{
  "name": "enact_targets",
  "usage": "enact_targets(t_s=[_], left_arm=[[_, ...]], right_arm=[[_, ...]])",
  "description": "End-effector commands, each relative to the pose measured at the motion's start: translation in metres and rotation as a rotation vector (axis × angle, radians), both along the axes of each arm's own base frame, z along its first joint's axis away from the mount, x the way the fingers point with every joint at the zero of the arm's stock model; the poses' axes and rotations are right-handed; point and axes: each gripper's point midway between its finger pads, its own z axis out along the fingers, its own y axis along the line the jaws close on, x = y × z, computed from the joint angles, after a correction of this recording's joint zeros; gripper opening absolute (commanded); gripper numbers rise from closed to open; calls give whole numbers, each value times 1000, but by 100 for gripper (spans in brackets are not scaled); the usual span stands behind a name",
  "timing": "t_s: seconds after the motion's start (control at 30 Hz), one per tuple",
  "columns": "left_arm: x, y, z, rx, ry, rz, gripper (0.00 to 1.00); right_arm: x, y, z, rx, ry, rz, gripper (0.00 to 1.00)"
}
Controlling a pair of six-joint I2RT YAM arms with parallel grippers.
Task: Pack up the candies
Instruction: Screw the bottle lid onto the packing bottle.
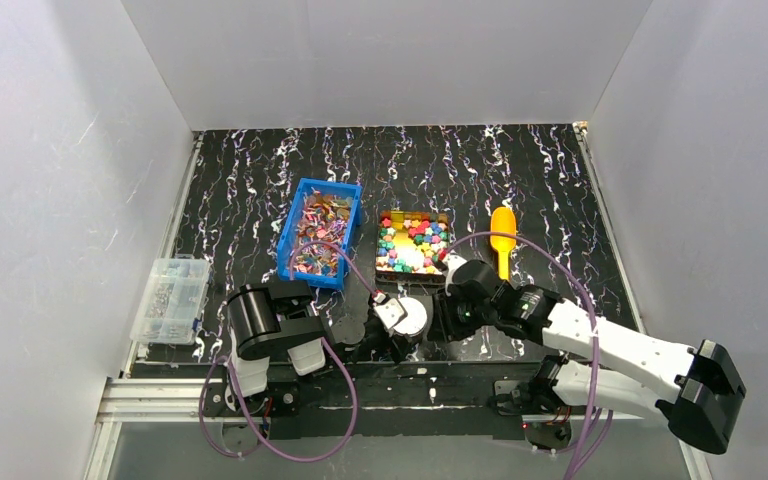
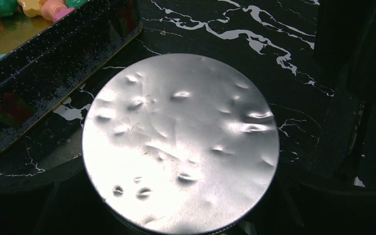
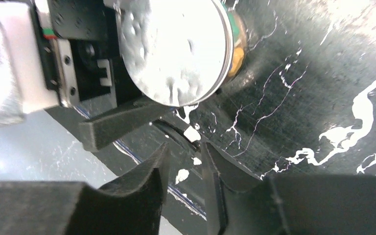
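Two lots of candies sit at the middle of the top view: flat wrapped ones [image 1: 317, 225] in the blue bin [image 1: 312, 277], and chunky ones [image 1: 415, 240] in the black tray [image 1: 378, 262] just right of it. You can see some outside those two holders, in a clear jar, so the packing proper looks already begun.

Just below the tray stands this round jar [image 2: 181, 142], its dented silver lid turned up and filling the centre of the left wrist view. The right wrist view shows green and yellow candies through its side. That lid shuts the jar, so judge the step in hand as readying the jar, not moving sweets.

Your left gripper [image 1: 400, 322] straddles the jar, and the right wrist view shows one of its fingers [image 3: 122, 122] lying along the jar's side. Whether the jaws press on it or only flank it, you cannot tell.

Your right gripper [image 3: 186, 156] hovers just right of the jar, well above the table [image 1: 520, 170]. Its jaws stand a narrow gap apart and hold nothing.

The next move calls for one arm to steady the jar while the other works at the rim.

A yellow scoop [image 1: 503, 232] lies right of the tray, near your right arm. A clear box [image 1: 170, 298] sits well apart at the left edge.
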Motion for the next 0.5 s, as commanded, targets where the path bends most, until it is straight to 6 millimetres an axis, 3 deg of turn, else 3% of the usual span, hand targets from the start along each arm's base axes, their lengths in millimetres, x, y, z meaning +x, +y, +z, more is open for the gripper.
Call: enact_targets(t_s=[0.0,0.1,0.33,0.47], left_arm=[[-5,46,-60,235,105,71,29],[-7,46,-61,235,111,64,29],[-9,44,-61,233,117,51,29],[-10,44,-62,234,116,45,29]], right_arm=[[24,10,32,17,-107,-42,43],[35,21,40,10,-141,-13,49],[63,50,51,-36,-212,64,50],[76,60,44,-67,-216,103,50]])
